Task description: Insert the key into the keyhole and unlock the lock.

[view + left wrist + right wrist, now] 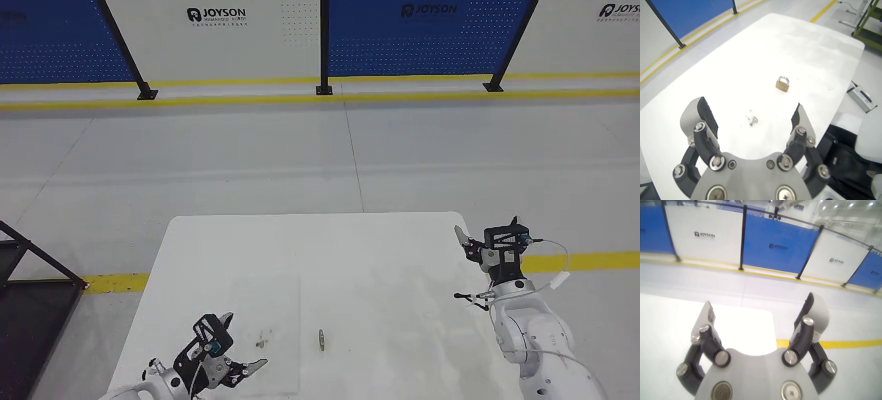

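Fingers (706, 113) of the left gripper (750, 103) are standing wide apart and gripping nothing, with the small silver key (754, 120) lying on the white table (810, 47) just beyond them. Farther on, the brass padlock (782, 84) is resting apart from the key. The right gripper (759, 302) is hanging over the table's right edge, its fingers also spread and empty.
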Robot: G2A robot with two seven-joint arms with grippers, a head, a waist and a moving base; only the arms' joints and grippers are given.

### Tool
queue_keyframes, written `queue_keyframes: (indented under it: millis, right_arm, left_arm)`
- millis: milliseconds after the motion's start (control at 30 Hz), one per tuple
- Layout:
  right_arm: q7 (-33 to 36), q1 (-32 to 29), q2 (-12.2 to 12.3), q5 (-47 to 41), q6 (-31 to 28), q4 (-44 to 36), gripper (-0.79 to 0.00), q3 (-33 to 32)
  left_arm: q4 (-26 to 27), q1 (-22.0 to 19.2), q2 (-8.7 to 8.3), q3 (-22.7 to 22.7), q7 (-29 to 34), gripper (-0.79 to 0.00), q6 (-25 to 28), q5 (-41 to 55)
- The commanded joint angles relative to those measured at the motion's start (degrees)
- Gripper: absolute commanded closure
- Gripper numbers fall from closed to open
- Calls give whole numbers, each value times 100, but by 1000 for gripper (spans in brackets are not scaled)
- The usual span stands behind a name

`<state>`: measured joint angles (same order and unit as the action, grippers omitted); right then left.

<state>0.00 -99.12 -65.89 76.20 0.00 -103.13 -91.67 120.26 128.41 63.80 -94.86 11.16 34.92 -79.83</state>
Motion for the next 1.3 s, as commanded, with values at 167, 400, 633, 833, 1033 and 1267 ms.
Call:
queue_keyframes:
  millis: [167, 400, 633, 833, 1033, 1267]
  right_arm:
    - [0, 0, 0, 0, 0, 0, -785, 0]
    - [0, 0, 0, 0, 0, 0, -785, 0]
    - [0, 0, 0, 0, 0, 0, -785, 0]
    - [0, 0, 0, 0, 0, 0, -785, 0]
    - [0, 0, 0, 0, 0, 0, -785, 0]
    - [0, 0, 0, 0, 0, 0, -785, 0]
  left_arm:
    - [-213, -604, 53, 893, 1902, -785, -716, 82]
    - [-490, -1031, 105, 1596, 2389, -736, -1339, -334]
    - [-651, -1096, 119, 1990, 2085, -625, -1982, -1355]
    - [-884, -1299, 140, 2146, 2034, -520, -2289, -1630]
    - [-989, -1434, 149, 2209, 2073, -376, -2328, -1632]
    - [-1052, -1486, 146, 2270, 2114, -274, -2321, -1715]
